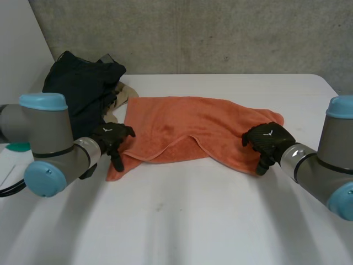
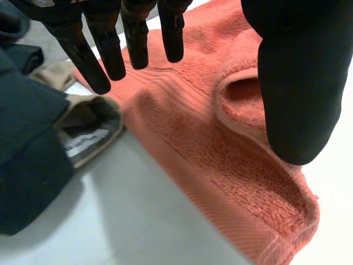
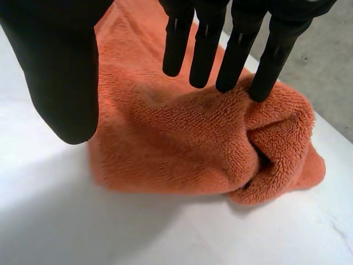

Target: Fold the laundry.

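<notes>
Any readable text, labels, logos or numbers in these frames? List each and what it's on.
Label inside the beige garment: printed lines, too blurred to read.
White mark on the back of the left hand and of the right hand: a logo shape, no readable letters.
Orange towel and white table: no text.

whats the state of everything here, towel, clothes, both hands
orange towel, spread on the table, near edge folded over, right end bunched
dark clothes, crumpled heap beside the towel's left end
left hand, open, over the towel's near left corner
right hand, open, fingertips at the bunched right end
</notes>
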Tool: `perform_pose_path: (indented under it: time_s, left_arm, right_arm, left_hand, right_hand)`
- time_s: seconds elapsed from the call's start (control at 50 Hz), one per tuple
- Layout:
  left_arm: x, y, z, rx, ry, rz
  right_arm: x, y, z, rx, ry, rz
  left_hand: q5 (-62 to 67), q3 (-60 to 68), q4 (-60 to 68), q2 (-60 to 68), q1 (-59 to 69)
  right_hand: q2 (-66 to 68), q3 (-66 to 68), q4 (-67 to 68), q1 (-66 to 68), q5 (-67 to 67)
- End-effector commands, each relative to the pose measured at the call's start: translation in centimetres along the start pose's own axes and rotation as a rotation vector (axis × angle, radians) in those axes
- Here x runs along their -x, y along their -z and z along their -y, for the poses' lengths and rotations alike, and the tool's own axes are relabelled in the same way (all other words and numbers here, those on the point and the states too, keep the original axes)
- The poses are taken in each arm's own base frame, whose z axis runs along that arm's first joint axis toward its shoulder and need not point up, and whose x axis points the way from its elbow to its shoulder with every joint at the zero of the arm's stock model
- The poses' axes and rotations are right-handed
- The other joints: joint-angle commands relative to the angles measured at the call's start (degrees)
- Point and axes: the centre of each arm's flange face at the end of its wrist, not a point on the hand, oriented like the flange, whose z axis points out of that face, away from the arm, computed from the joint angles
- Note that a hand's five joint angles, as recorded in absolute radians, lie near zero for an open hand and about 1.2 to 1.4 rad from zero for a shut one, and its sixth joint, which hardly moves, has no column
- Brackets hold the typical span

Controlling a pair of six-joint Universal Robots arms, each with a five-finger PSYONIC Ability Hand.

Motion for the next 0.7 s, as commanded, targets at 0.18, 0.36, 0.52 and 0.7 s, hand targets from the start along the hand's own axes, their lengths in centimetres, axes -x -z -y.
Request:
perform_pose_path:
  time_s: [0.18, 0.36, 0.52, 0.7]
  left_arm:
    - [-1.0, -1.5, 0.6, 0.012, -0.023, 0.027]
    - [-1.2, -0.2, 2.0, -0.009, -0.036, 0.078]
    - [-1.2, 1.7, 3.6, -0.045, -0.055, 0.101]
    - [-1.4, 2.9, 4.9, -0.083, -0.075, 0.105]
  right_arm:
    - [0.4, -1.9, -1.9, 0.038, -0.032, -0.007]
    - [0.0, 0.0, -0.6, 0.016, -0.08, -0.035]
    - [0.0, 2.0, -0.6, 0.046, -0.105, -0.054]
    - [0.7, 1.7, -1.9, 0.087, -0.11, -0.034]
  left_hand:
    - [48.59, 49.45, 48.81, 48.83, 49.16]
    - [62.25, 63.11, 62.46, 62.49, 62.82]
    - [62.25, 63.11, 62.46, 62.49, 62.82]
    - [62.25, 63.11, 62.46, 62.49, 62.82]
  right_hand:
    - [6.89, 6.64, 6.54, 7.08, 5.96]
    - [5.54, 5.3, 5.19, 5.73, 4.62]
    - [14.11, 13.86, 13.76, 14.3, 13.18]
    - [15.81, 15.56, 15.46, 15.99, 14.88]
